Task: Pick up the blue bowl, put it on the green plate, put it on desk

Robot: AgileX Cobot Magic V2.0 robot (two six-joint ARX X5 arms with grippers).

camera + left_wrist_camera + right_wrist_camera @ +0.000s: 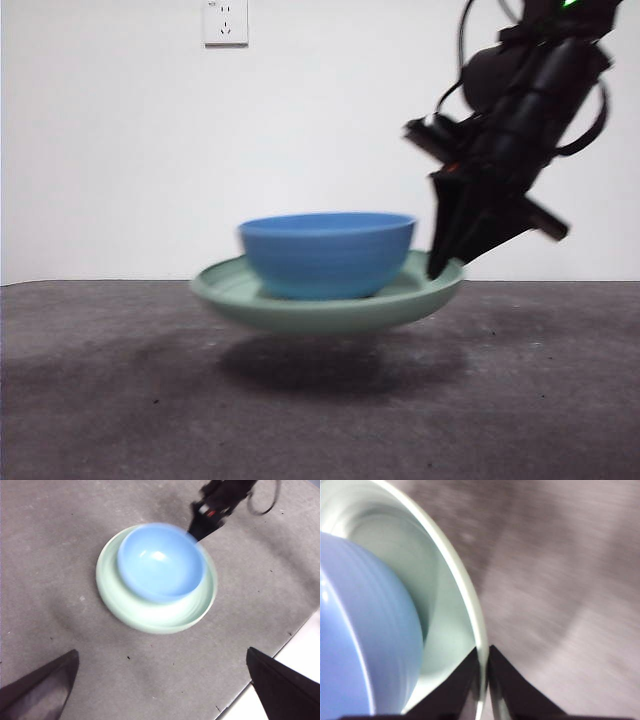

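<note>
Desk (100, 400): dark mottled tabletop, white wall w/ socket (225, 21) behind. Green plate (420, 295) hangs clear of desk, shadow beneath; blue bowl (328, 252) sits inside it. Right gripper (447, 262) clamped on plate rim, jaws either side, bowl just beside. Judged: rigid, smooth, likely slippery; one-sided rim hold, so bowl may slide if tilted. Left gripper (160, 687) spread wide, idle above.

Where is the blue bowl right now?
The blue bowl sits inside the green plate, which the right gripper holds by its rim, lifted above the desk.
</note>
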